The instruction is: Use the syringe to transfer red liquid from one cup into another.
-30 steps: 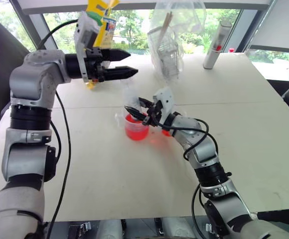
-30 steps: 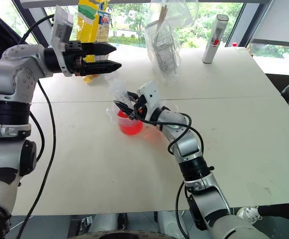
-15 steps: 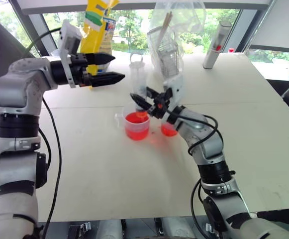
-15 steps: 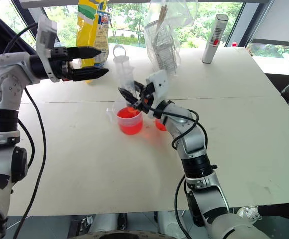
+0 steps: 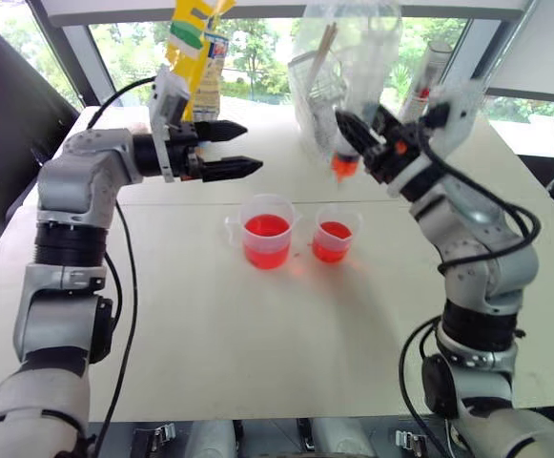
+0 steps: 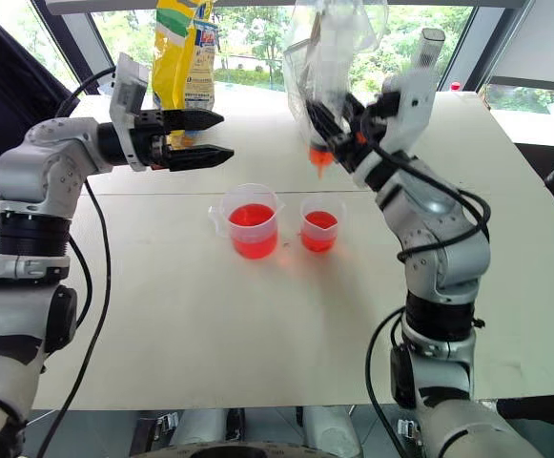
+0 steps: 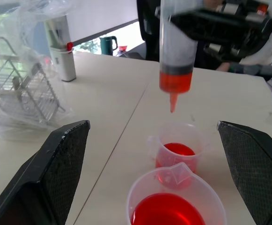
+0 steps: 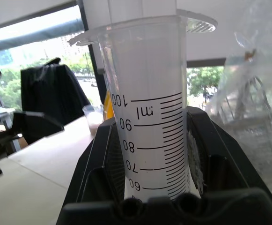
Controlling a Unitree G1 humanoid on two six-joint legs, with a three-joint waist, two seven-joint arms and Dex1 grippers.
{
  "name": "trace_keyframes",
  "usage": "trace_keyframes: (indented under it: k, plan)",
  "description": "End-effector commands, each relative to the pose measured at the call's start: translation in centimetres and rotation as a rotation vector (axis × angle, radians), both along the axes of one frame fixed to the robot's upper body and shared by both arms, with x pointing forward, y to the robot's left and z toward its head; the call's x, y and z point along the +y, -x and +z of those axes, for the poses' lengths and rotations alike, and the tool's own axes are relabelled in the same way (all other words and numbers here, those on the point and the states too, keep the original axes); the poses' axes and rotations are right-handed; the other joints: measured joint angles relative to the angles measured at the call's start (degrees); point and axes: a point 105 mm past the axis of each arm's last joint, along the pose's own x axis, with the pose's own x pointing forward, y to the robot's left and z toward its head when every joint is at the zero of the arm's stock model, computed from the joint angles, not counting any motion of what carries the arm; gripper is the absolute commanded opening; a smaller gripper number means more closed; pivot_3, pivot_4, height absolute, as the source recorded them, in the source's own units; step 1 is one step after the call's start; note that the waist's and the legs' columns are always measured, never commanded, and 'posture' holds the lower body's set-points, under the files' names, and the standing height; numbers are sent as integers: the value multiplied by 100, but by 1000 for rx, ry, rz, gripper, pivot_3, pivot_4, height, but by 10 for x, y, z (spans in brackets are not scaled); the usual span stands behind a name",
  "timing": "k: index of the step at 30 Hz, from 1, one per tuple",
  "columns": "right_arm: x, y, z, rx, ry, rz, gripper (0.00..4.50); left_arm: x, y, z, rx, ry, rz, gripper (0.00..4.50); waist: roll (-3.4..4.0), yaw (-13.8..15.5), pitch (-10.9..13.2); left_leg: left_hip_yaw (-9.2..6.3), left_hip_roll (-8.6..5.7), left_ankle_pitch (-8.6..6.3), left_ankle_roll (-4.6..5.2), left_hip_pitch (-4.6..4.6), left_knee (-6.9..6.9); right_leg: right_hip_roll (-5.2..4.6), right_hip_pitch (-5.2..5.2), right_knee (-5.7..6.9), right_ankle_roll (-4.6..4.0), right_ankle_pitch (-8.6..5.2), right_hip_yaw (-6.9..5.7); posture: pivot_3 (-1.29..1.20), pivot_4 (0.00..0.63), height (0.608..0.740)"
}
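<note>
My right gripper point(image 5: 355, 139) is shut on the syringe point(image 7: 175, 47) and holds it upright, its reddish-orange tip pointing down over the smaller cup point(image 5: 334, 235). The right wrist view has the barrel's printed marks point(image 8: 150, 117) between the black fingers. A little red liquid point(image 7: 175, 82) sits at the barrel's bottom. More of it fills the lower part of the handled beaker point(image 5: 265, 231) and the smaller cup, which stand side by side on the table. My left gripper point(image 5: 253, 146) hangs open above and left of the beaker, pointing toward the syringe, holding nothing.
At the table's far side stand a yellow snack bag point(image 5: 195, 48), a clear plastic bag over a wire rack point(image 5: 326, 91) and a white-grey tube with a red mark point(image 5: 427, 72). A seam point(image 5: 162, 203) crosses the tabletop.
My right gripper has lifted the syringe out of the beaker and carried it up and right, over the smaller cup. The left gripper has stayed open, nearly in place.
</note>
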Motion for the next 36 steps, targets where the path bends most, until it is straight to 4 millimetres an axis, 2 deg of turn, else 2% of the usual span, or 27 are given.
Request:
trace_keyframes:
  k: [1, 6, 15, 19, 28, 31, 36]
  plan:
    - [3, 11, 0, -54, 15, -4, 1387, -16, 2, 28, -90, 37, -43, 4475, 0, 10, 0, -1, 0, 0, 0, -1, 1, 2, 0, 0, 0, 0, -1, 0, 150, 739]
    - [3, 10, -23, -40, 40, -30, 1387, -48, 8, 49, -115, 108, -136, 4475, 0, 4, 0, 0, -3, 0, 0, -3, 1, 4, 1, -4, 1, 0, 2, 0, 150, 739]
    - [5, 9, -32, -44, 67, -42, 1387, -91, 14, 76, -114, 208, -236, 4475, -1, 10, 1, -4, -2, 0, 0, -1, 1, 14, 1, -4, 1, 0, 2, 0, 150, 739]
    - [6, 9, -34, -45, 73, -45, 1387, -100, 14, 71, -102, 188, -247, 4475, -1, -1, 1, -3, -1, 0, 0, 0, -1, 16, 1, -5, 1, 0, 6, 0, 150, 739]
    - [6, 9, -31, -56, 75, -44, 1387, -108, -5, 59, -89, 153, -174, 4475, -1, 10, 1, -4, 0, 0, 0, 0, 0, 20, 1, -5, 1, -1, 5, 0, 150, 739]
    - [7, 9, -30, -59, 78, -42, 1387, -112, -7, 56, -80, 150, -178, 3623, -1, 13, 1, -5, 0, 0, 0, -1, -1, 20, 1, -6, 1, -1, 5, 0, 150, 739]
    - [8, 9, -30, -60, 83, -38, 1387, -115, -8, 54, -71, 152, -186, 1101, -1, 6, 1, -4, 0, 0, 0, -1, -1, 20, 1, -6, 1, -1, 6, 0, 150, 739]
